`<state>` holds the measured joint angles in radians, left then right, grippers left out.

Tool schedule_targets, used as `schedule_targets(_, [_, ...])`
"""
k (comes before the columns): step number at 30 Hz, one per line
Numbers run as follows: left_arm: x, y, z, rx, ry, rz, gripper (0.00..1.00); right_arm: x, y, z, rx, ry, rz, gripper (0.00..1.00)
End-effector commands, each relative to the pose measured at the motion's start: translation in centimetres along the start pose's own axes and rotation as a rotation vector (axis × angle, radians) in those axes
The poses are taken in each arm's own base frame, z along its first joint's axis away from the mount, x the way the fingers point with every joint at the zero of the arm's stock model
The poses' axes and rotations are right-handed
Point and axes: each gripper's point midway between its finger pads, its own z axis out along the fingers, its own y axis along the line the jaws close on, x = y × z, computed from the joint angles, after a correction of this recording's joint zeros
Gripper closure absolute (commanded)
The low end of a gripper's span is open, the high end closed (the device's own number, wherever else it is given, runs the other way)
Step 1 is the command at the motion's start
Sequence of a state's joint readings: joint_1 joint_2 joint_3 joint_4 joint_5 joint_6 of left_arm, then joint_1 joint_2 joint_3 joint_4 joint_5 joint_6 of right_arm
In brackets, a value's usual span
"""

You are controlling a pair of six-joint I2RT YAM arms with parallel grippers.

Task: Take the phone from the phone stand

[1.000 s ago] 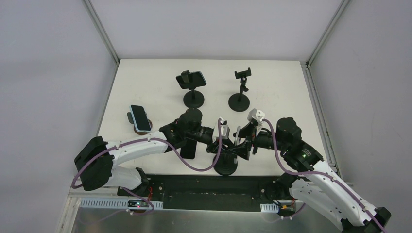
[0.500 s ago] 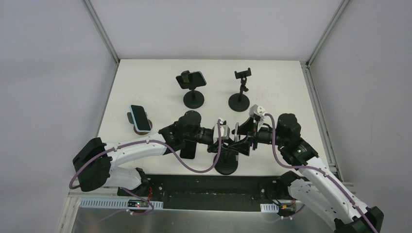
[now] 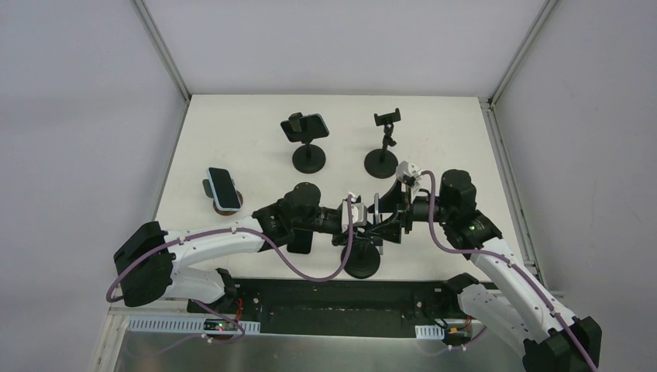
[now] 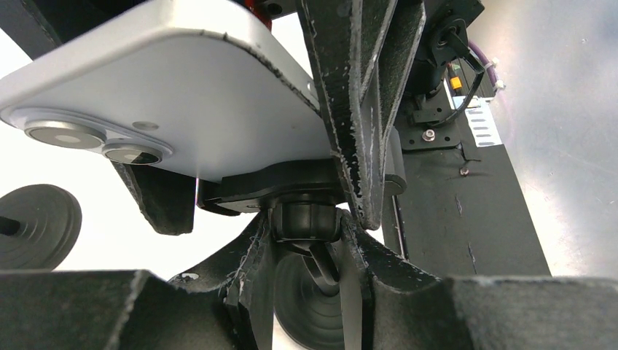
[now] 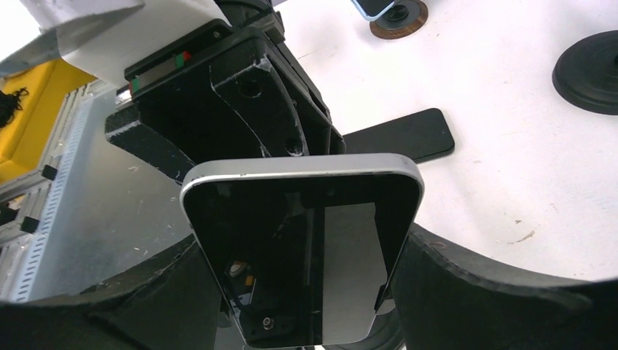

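A silver phone (image 3: pixel 376 208) with a black screen (image 5: pixel 306 248) sits in the cradle of a black phone stand (image 3: pixel 362 262) near the table's front edge. My left gripper (image 3: pixel 358 225) is shut on the stand's neck just under the cradle (image 4: pixel 306 222). The phone's silver back with two lenses (image 4: pixel 167 102) fills the top of that view. My right gripper (image 3: pixel 382 221) is shut on the phone's two long edges (image 5: pixel 306 292). One of its fingers (image 4: pixel 364 109) shows beside the phone in the left wrist view. The phone still rests against the cradle (image 4: pixel 277 175).
A black phone (image 3: pixel 300 239) lies flat on the table left of the stand, also in the right wrist view (image 5: pixel 401 136). At the back stand a stand with a blue phone (image 3: pixel 307 126) and an empty stand (image 3: pixel 386 139). A wooden-based stand with a phone (image 3: pixel 222 188) is at the left.
My right arm has barely moved, only turning its wrist a little. The phone's top edge has shifted slightly away from the front edge. My left gripper keeps its hold on the stand.
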<state>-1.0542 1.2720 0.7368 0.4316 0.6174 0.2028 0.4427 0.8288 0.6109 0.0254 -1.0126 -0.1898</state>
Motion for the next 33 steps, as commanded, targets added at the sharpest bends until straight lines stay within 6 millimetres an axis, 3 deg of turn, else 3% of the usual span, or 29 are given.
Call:
schedule_targets(1, [-2.9,-11.7,-0.9,0.494,-0.119,0.066,1.00,1.2,-11.3,-2.8,0.489,0.073,-0.250,1.00])
schedule_targets(6, [-2.6,-12.4,-1.5,0.531,-0.111,0.062,1.00,1.8,-9.8,-3.3,0.434,0.157,-0.280,1.00])
schedule_targets(20, [-1.6,-12.8,-2.3,0.547,-0.058,0.074,1.00,0.4,-3.0,-3.4,0.172,0.170,-0.226,1.00])
schedule_targets(25, [-1.1,-12.4,-2.1,0.526,-0.038,0.075,1.00,-0.3,-2.6,-2.9,0.181,0.085,-0.189,1.00])
schedule_targets(33, [-1.1,-10.2,-1.3,0.418,-0.015,0.063,1.00,-0.2,-2.4,-2.4,0.239,-0.023,-0.188,1.00])
